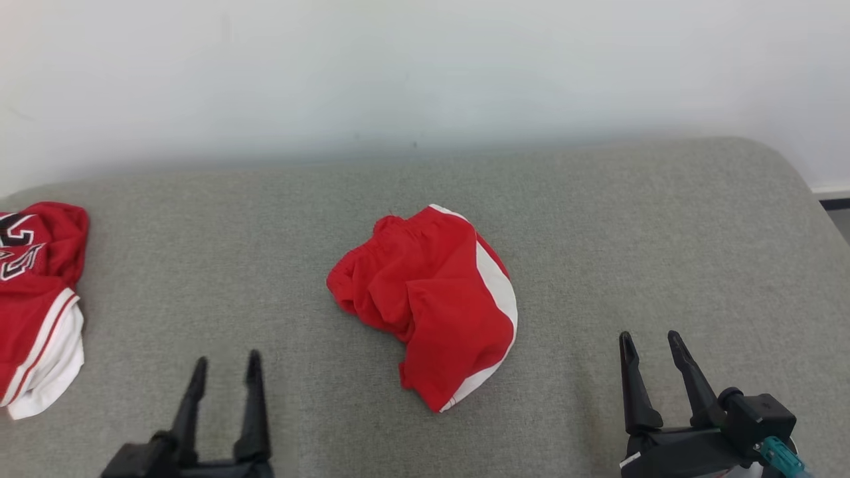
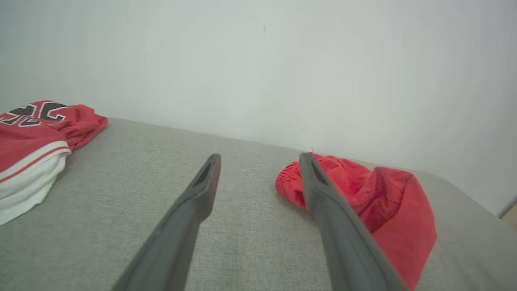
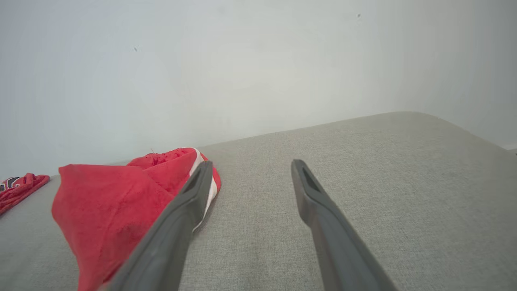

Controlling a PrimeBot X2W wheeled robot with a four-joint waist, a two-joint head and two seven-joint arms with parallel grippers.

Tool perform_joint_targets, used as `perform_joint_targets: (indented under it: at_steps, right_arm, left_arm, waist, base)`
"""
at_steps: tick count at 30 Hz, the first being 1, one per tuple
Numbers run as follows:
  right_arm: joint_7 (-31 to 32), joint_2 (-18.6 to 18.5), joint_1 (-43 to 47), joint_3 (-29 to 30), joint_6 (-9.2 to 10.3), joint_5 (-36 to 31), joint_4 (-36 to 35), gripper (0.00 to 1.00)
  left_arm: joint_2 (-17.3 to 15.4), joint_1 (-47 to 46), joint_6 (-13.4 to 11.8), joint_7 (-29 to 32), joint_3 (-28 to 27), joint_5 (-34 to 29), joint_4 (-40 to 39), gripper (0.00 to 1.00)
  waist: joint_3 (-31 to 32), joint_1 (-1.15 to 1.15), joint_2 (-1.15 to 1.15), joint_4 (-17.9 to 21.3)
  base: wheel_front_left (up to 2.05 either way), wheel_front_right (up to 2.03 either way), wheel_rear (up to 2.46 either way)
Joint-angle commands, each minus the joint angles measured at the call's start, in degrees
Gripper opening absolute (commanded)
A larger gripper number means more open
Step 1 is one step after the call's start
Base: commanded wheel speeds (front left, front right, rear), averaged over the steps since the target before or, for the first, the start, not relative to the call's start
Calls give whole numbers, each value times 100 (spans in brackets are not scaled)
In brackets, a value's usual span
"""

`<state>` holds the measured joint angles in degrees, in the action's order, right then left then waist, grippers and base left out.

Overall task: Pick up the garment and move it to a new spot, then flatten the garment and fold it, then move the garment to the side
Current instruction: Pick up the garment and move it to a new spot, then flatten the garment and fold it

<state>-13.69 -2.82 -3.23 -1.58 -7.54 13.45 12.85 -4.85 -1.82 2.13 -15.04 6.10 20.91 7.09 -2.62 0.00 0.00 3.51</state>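
The red garment (image 1: pixel 428 302) is lying bunched on the grey bed (image 1: pixel 597 219); we are holding our left hand (image 1: pixel 227 358) and our right hand (image 1: pixel 649 335) open and empty, one on each side.

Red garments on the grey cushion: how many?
2. Crumpled red shorts at the cushion's centre; red jersey with white trim at its left edge, cut off by the frame, so more may lie beyond.
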Motion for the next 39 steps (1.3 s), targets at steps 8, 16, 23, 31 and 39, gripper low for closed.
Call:
perform_joint_targets:
  at_steps: [8,16,23,31,39]
  right_arm:
    - [-126,-10,257,106,10,-103,71,100]
    - [-148,-12,396,82,10,-323,251,100]
    - [-152,-9,449,37,10,-359,414,100]
    - [-156,-8,389,8,10,-290,448,100]
    - [-156,-9,363,7,10,-318,479,100]
  left_arm:
    - [106,797,417,-20,-531,-550,-615,100]
    - [104,1045,539,-21,-524,-715,-446,100]
    - [-17,967,531,-21,-349,-572,-270,100]
    - [-57,868,532,-21,-299,-552,-212,100]
    - [-77,872,533,-21,-214,-503,-162,100]
  waist:
    - [213,0,0,-217]
    - [293,0,0,-318]
    - [318,0,0,-329]
    - [301,0,0,-316]
    - [263,0,0,-331]
  base:
    - [0,0,0]
    - [0,0,0]
    - [0,0,0]
    - [0,0,0]
    - [0,0,0]
